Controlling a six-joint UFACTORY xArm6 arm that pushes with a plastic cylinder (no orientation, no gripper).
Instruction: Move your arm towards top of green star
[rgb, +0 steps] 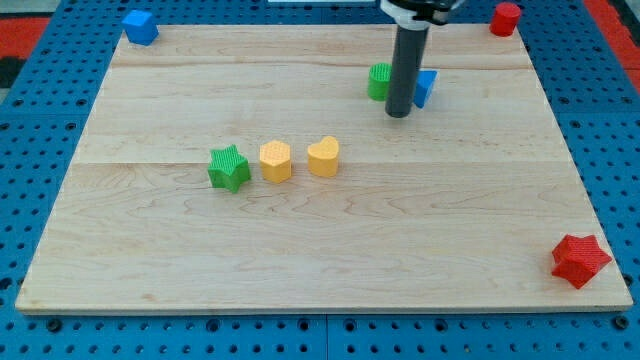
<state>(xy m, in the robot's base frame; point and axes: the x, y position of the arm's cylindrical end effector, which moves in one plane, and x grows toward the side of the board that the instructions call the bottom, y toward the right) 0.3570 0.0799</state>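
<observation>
The green star (229, 167) lies on the wooden board (320, 250), left of the middle. It is the left end of a row with a yellow hexagon (275, 160) and a yellow heart (323, 157). My tip (398, 113) rests on the board in the upper right part, far to the right of and above the green star. The rod stands between a green block (379, 81) on its left and a blue block (426, 87) on its right, partly hiding both.
A blue cube (140, 26) sits at the board's top left corner. A red cylinder (506, 18) stands at the top right, on the board. A red star (580, 260) lies at the bottom right edge. Blue pegboard surrounds the board.
</observation>
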